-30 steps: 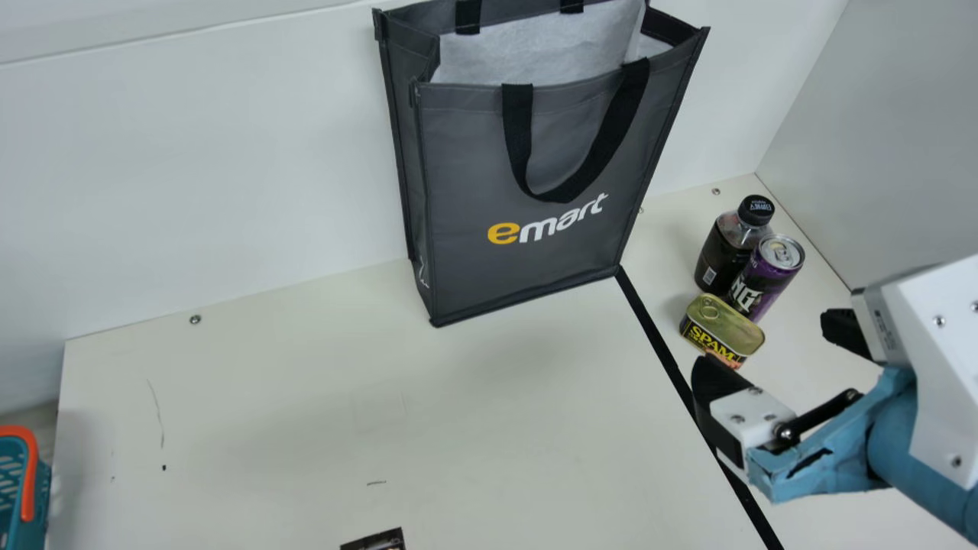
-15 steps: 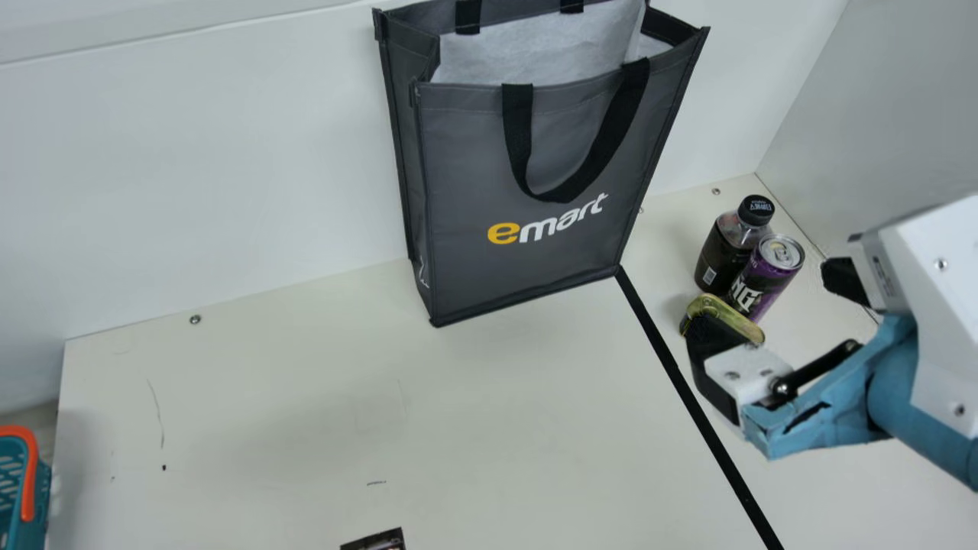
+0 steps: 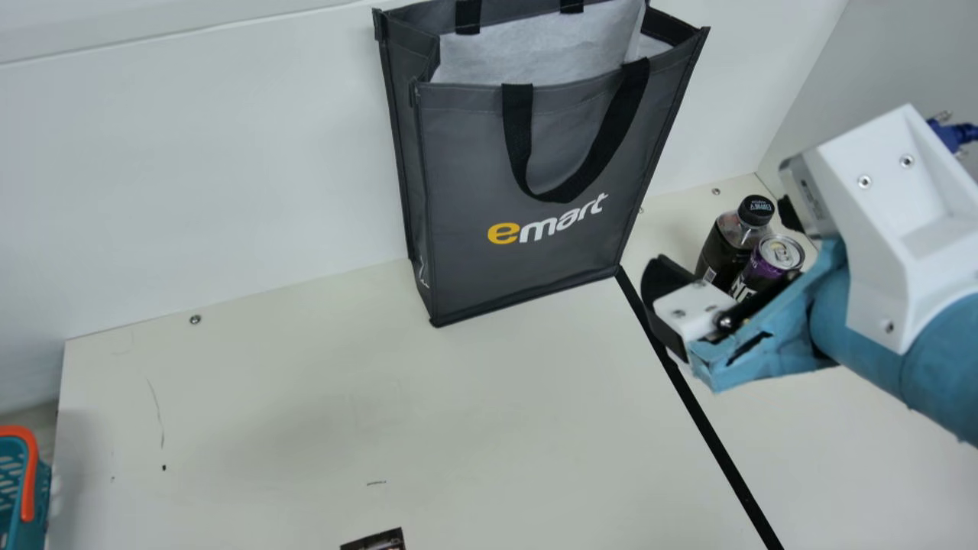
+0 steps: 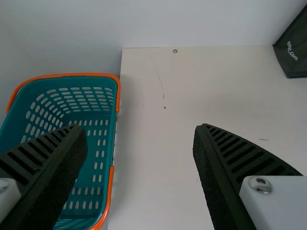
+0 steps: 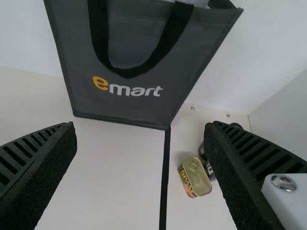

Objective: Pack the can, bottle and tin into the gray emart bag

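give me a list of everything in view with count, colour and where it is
emart bag: one, gray, against the back wall
white lining: one, inside the bag
bottle: one, dark, table's right rear
can: one, purple, in front of the bottle
tin: one, gold lid, beside the can
stripe: one, black, right of the bag
basket: one, teal and orange, left of the table
table: one, cream, beneath
left gripper: one, black, near the basket
right gripper: one, black, above the table's right
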`<action>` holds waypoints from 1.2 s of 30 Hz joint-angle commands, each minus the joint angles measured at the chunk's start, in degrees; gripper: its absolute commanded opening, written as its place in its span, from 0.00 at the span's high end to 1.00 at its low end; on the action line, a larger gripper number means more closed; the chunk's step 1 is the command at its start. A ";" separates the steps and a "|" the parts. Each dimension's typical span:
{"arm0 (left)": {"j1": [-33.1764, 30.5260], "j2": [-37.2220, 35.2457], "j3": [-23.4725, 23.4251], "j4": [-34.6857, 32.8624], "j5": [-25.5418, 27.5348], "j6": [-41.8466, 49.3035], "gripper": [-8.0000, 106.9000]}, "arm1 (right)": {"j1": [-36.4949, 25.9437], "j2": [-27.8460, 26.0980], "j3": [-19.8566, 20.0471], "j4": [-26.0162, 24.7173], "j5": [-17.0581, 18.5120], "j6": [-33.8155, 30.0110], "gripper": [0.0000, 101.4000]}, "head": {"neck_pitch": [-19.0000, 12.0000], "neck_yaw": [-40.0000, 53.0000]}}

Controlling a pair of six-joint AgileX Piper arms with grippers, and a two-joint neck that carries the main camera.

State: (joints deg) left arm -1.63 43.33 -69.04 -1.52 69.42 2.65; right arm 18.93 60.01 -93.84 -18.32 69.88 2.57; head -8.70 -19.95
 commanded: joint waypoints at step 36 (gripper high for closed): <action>0.00 0.00 0.00 0.00 0.00 0.00 0.15 | -11.85 19.87 -23.84 17.15 0.02 -27.00 0.10 | -1.30 -0.05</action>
State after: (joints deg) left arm -1.63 43.33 -69.04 -1.52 69.42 2.65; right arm 7.72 79.23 -116.89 -2.53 69.92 -21.80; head -8.70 -19.95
